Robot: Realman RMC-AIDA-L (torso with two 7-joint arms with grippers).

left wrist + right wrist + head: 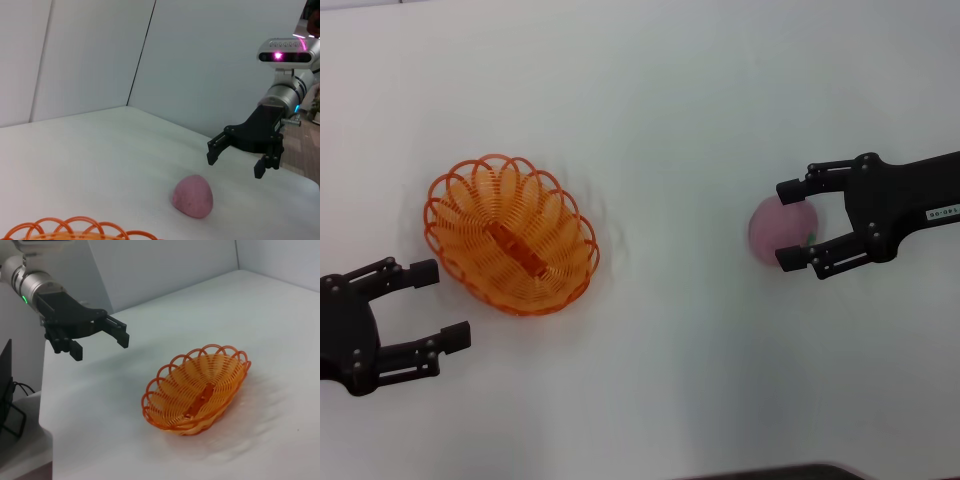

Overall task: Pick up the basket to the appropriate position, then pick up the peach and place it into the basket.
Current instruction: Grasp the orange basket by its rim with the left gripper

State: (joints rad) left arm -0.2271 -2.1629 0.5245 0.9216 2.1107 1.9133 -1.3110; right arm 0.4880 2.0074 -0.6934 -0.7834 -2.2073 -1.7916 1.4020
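Observation:
The orange wire basket (480, 215) sits upright on the white table at the left and holds nothing. It also shows in the right wrist view (200, 390), and its rim (75, 227) shows in the left wrist view. My left gripper (442, 305) is open and empty, just to the near left of the basket and apart from it; it also shows in the right wrist view (99, 345). The pink peach (768, 228) lies on the table at the right. My right gripper (788, 224) is open, hovering over the peach. The left wrist view shows it (235, 160) above the peach (193, 196), not touching.
The white tabletop (650, 120) stretches between basket and peach. Its front edge (770, 472) runs along the bottom of the head view. White walls (200, 60) stand behind the table.

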